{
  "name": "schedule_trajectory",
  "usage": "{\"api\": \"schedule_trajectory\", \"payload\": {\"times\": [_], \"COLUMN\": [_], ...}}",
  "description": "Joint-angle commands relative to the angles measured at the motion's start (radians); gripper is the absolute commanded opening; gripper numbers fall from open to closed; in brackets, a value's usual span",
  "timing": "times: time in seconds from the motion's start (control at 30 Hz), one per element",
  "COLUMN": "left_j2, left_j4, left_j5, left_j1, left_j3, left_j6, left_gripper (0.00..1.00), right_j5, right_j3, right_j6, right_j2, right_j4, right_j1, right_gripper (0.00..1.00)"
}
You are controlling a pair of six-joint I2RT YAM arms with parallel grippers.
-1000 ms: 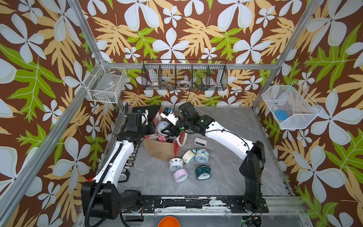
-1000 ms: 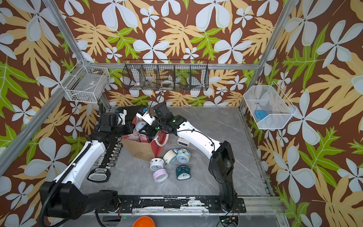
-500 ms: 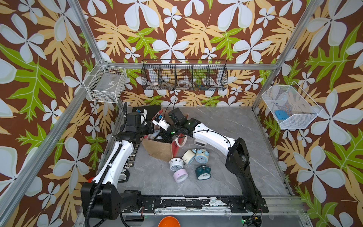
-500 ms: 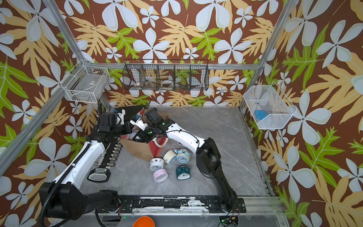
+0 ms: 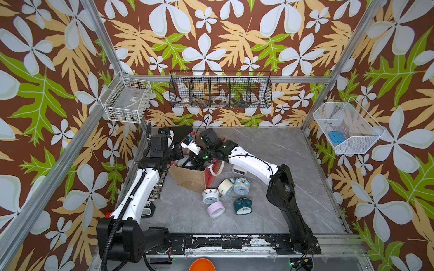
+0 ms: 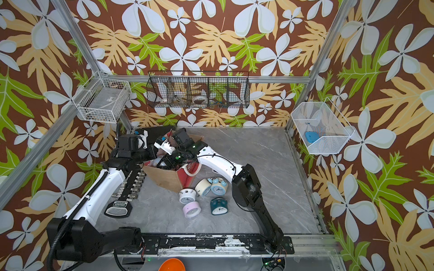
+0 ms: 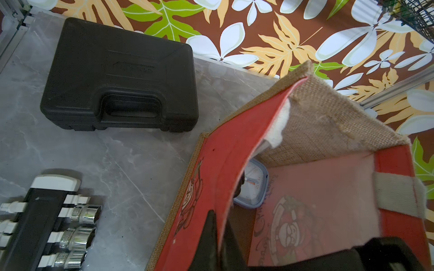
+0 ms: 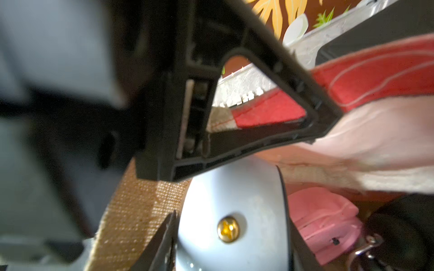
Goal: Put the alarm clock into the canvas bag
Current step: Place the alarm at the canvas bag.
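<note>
Right pincer [image 8: 230, 237] clamped across sides of rigid, likely slippery pale-blue round alarm clock [image 8: 234, 194], inside soft red-and-burlap canvas bag [image 7: 328, 122]; left pincer [image 7: 223, 211] closed on its floppy red rim.

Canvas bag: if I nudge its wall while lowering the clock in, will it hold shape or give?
Likely gives: on the canvas bag the red panel bows where the left gripper pinches its rim. Its burlap side stands flat, so it probably keeps a boxy shape. Thin fabric, so probably light; a push may slide it.

Bright, even light; right wrist view — blurred
</note>
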Motion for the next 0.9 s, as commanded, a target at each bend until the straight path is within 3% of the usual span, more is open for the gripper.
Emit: {"api": "schedule_trajectory", "payload": {"times": [0.0, 0.4, 0.67, 0.87], "left_j2": [-0.009, -0.008, -0.007, -0.003], "left_j4": [0.05, 0.05, 0.049, 0.049], "left_j5": [0.055, 0.052, 0.057, 0.057], "left_j1": [-0.006, -0.006, -0.006, -0.006], "left_j3": [-0.001, -0.001, 0.0, -0.001], "left_j6": [0.011, 0.01, 0.009, 0.009], "left_gripper": [0.0, 0.0, 0.0, 0.0], "right_j5": [-0.069, 0.055, 0.145, 0.209], "right_j3": [0.041, 0.106, 0.198, 0.19], "right_j6": [-0.027, -0.164, -0.227, -0.246], "right_j2": [-0.012, -0.095, 0.027, 0.071], "right_j4": [-0.146, -0.408, -0.566, -0.579], "right_j1": [0.004, -0.025, -0.029, -0.028], "right_gripper": [0.38, 0.41, 0.43, 0.44]}}
